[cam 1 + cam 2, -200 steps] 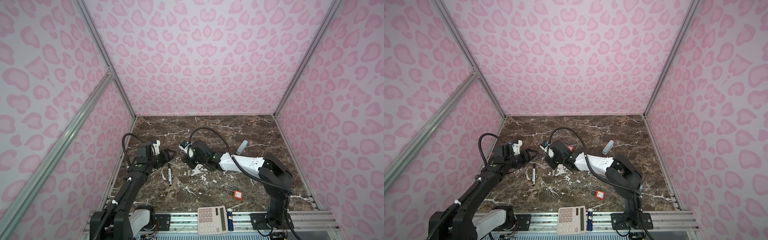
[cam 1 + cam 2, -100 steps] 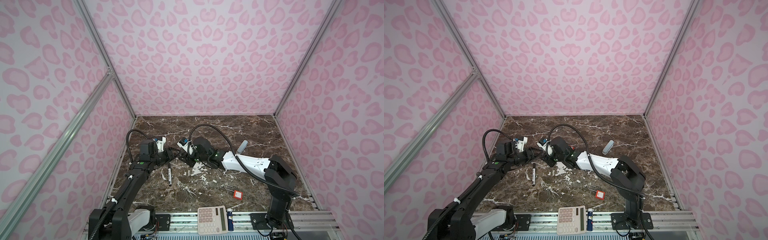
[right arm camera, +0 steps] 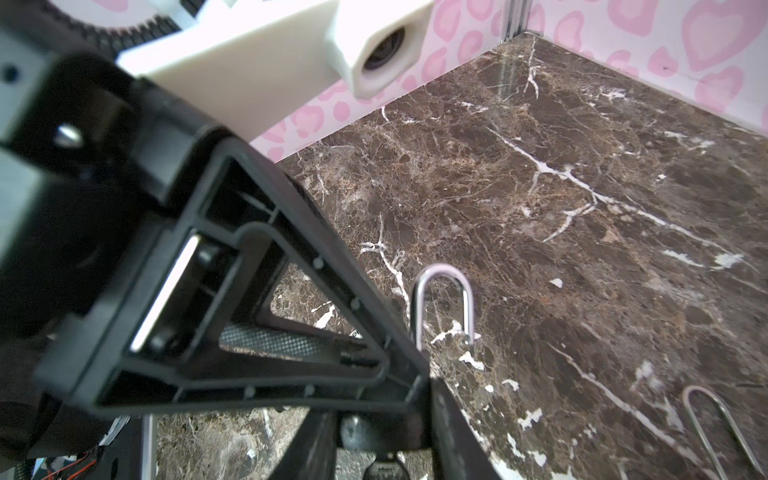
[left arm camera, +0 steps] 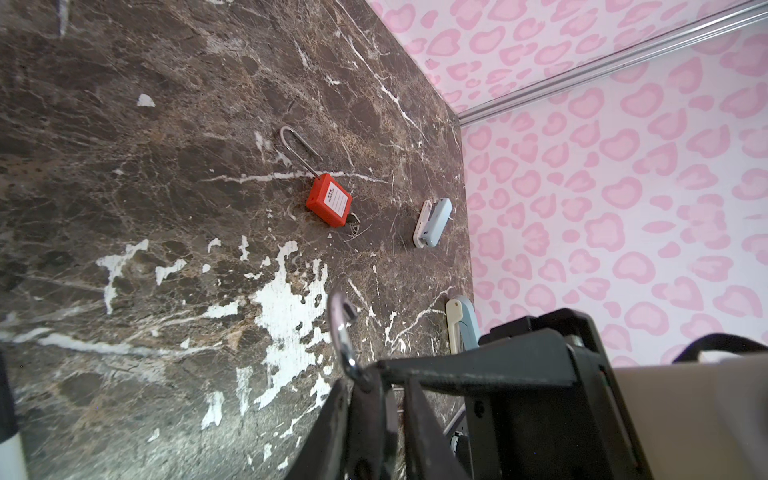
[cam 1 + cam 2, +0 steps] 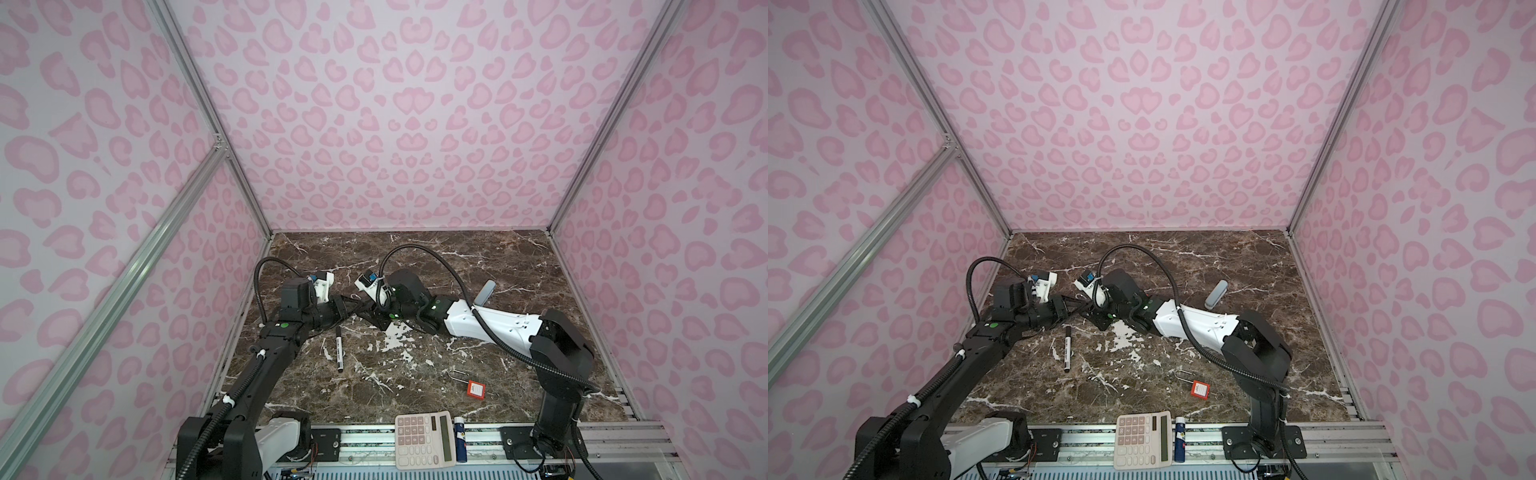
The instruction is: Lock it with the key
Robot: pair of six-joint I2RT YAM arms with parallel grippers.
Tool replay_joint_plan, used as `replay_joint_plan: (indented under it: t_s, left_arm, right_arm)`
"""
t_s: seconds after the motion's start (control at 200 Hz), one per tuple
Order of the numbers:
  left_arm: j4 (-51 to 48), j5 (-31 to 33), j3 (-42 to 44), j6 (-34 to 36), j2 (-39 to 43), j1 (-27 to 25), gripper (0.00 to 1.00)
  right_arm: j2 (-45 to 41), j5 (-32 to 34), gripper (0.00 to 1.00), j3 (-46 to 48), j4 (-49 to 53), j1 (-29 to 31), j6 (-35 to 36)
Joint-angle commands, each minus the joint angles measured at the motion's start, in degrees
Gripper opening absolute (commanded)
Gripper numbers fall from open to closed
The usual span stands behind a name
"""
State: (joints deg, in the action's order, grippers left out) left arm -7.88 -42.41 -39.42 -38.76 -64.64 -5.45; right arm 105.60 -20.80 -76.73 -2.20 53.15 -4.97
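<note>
Top views, desk [image 5: 415, 257]: brown marble-patterned slab across the lower middle of the frame, with pink spotted walls on three sides.
Left tool [image 5: 353, 308]: left of centre in both top views, tip to tip with the other tool. In the left wrist view [image 4: 374, 399] its fingers stand close together at the foot of a silver shackle; I cannot tell whether they pinch anything.
Right tool [image 5: 371, 312]: reaches in from the right, just beside the left tool. In the right wrist view [image 3: 382, 419] its fingers are narrowly closed on a small lock, whose body is hidden between them.
Calculator [image 5: 424, 440]: bottom centre, on the metal rail [image 5: 602, 436].
Pen [image 5: 339, 349]: flat on the desk, just below the left tool.
Stapler [image 5: 485, 292]: small and grey, up and to the right of both tools.
Red padlock [image 5: 476, 390]: flat on the desk at lower right, well apart from both tools, its long loop [image 4: 295, 149] pointing up-left.
Tube [image 5: 459, 440]: just right of the calculator.
Shackle [image 3: 444, 303]: U-shaped, sticking out past the right tool's fingertips; one leg ends free.
Key [image 4: 353, 219]: in the bottom of the red padlock, at the end opposite the loop.
</note>
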Motion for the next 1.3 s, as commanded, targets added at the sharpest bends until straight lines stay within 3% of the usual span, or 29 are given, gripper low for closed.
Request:
replay_joint_plan:
  t_s: [0.0,0.15,0.385,0.48,0.605,0.685,0.91,1.13,1.295]
  left_arm:
    - [1.58,-1.61,-0.54,0.19,-0.05,-0.14,0.19]
    - [1.75,-1.93,-0.56,0.0,0.11,-0.17,0.05]
    - [3.54,-1.31,-0.82,-1.19,0.97,-0.16,0.04]
    - [9.74,-0.38,0.63,-3.25,3.56,-0.17,0.04]
    - [21.13,3.24,2.39,-6.98,8.4,-0.17,0.04]
    - [27.76,4.58,2.51,-9.81,9.5,-0.17,0.04]
    - [50.5,5.89,2.53,-22.07,5.2,-0.99,0.04]
    - [56.37,9.42,-1.67,-24.25,3.67,-5.37,0.04]
    - [57.66,8.2,-6.16,-26.01,1.34,-8.27,0.04]
  right_arm:
    - [-0.31,-1.05,0.34,-0.54,-1.93,-0.02,0.49]
    - [-0.65,-1.17,0.37,-0.44,-2.02,-0.01,0.81]
    - [-3.53,-2.27,0.57,1.99,-3.65,-1.56,-0.82]
    - [-6.98,-6.68,0.65,5.99,-10.41,-4.87,-8.03]
    - [-11.52,-12.93,0.66,13.66,-27.39,-11.22,-24.97]
    - [-13.64,-13.11,0.66,15.63,-31.4,-14.32,-32.34]
    - [-17.25,-14.8,0.66,16.2,-33.63,-18.07,-42.12]
    - [-17.84,-15.0,0.65,19.26,-46.57,-17.53,-50.06]
    - [-15.72,-15.76,0.62,17.69,-52.77,-15.24,-53.41]
